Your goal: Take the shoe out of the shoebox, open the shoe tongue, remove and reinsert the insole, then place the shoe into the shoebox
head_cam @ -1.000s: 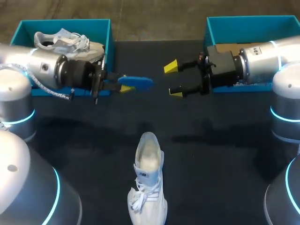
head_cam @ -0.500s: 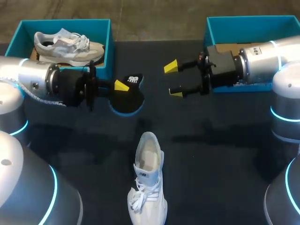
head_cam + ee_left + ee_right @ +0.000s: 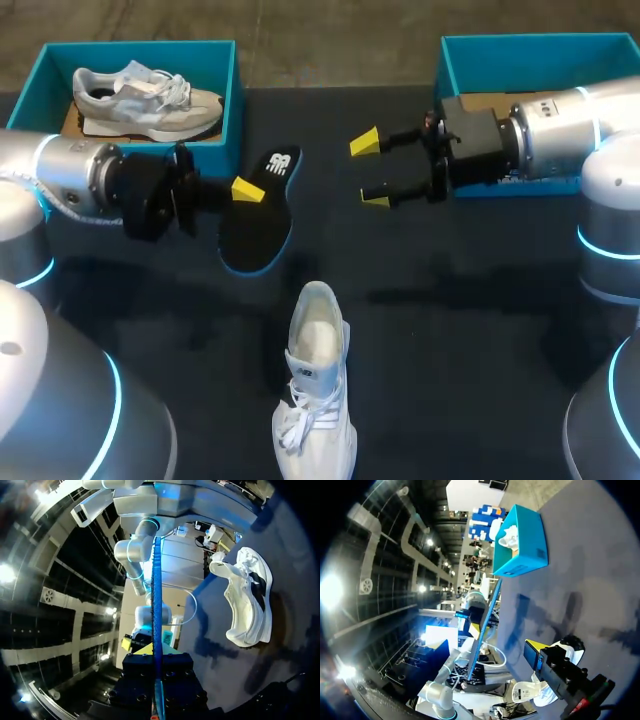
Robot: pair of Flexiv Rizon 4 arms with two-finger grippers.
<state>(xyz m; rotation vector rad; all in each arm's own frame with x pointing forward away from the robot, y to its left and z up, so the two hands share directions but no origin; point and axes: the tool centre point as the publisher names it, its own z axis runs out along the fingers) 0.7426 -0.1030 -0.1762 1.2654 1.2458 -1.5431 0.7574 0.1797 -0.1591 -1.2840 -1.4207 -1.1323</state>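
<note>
My left gripper is shut on the insole, which hangs above the table with its black top face up and its blue edge showing. In the left wrist view the insole runs edge-on as a thin blue line between my fingers. A white shoe lies on the table near the front, laces toward me, and shows again past the insole. To the right of the insole my right gripper hovers open and empty. One of its yellow fingertips shows in the right wrist view.
A teal shoebox at the back left holds a second white and grey shoe; the same shoebox shows in the right wrist view. Another teal shoebox stands at the back right, behind my right arm.
My left arm has drawn back to the left and rolled the insole from edge-on blue to its black face up. The insole still hangs at about the same height. The right arm has not moved.
</note>
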